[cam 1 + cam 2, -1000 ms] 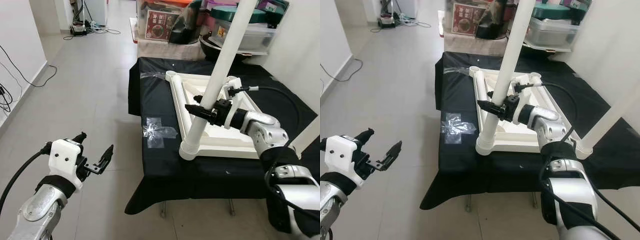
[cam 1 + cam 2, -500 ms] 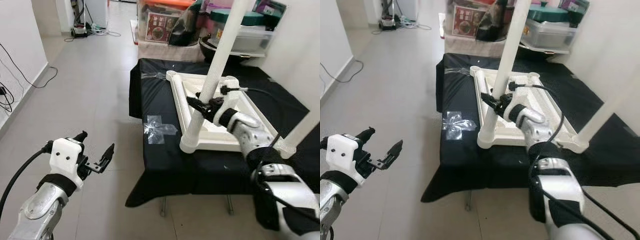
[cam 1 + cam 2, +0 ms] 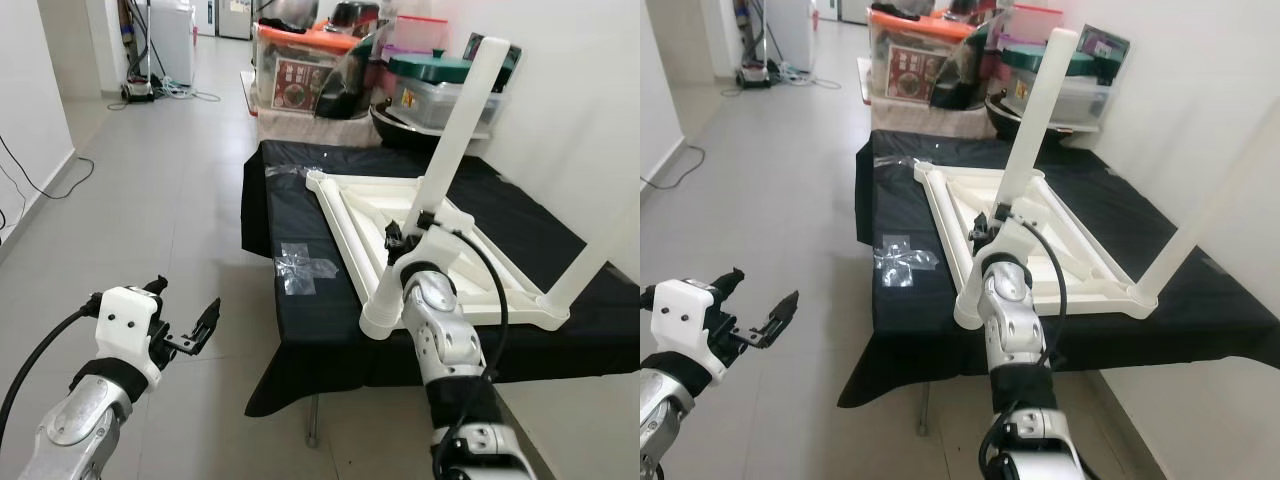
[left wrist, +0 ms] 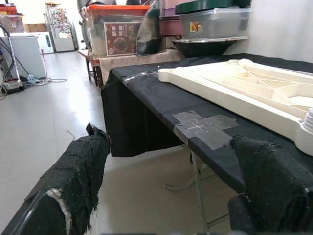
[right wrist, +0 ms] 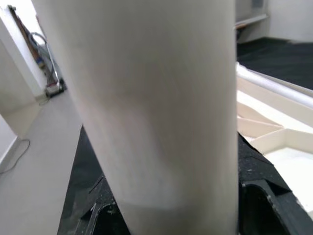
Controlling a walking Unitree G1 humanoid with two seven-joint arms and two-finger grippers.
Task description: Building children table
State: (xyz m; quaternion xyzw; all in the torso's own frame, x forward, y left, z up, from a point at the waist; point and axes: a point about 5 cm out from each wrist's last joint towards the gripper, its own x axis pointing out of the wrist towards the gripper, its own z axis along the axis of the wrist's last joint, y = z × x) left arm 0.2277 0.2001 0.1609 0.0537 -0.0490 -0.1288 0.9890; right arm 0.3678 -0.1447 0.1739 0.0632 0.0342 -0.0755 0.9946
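A white children's tabletop (image 3: 350, 215) lies upside down on a black-covered table (image 3: 290, 310). At its near left corner stands a long white leg (image 3: 445, 150), leaning to the right. My right gripper (image 3: 405, 232) is shut on this leg low down, and in the right wrist view the leg (image 5: 161, 98) sits between the black fingers (image 5: 259, 188). A second white leg (image 3: 598, 255) rises from the near right corner. My left gripper (image 3: 185, 297) hangs open over the floor, left of the table, holding nothing; its fingers (image 4: 83, 166) frame the table's edge.
A clear tape patch (image 3: 305, 265) is stuck on the cloth left of the tabletop. Storage boxes (image 3: 300, 75) and a lidded tub (image 3: 440, 90) stand behind the table. A white wall (image 3: 590, 110) runs along the right. Cables (image 3: 30, 175) trail on the tiled floor at left.
The whole picture has shifted, so the camera moved: the table looks farther off and the leg's top now shows. My right gripper stays clamped on the leg. The left gripper stays open.
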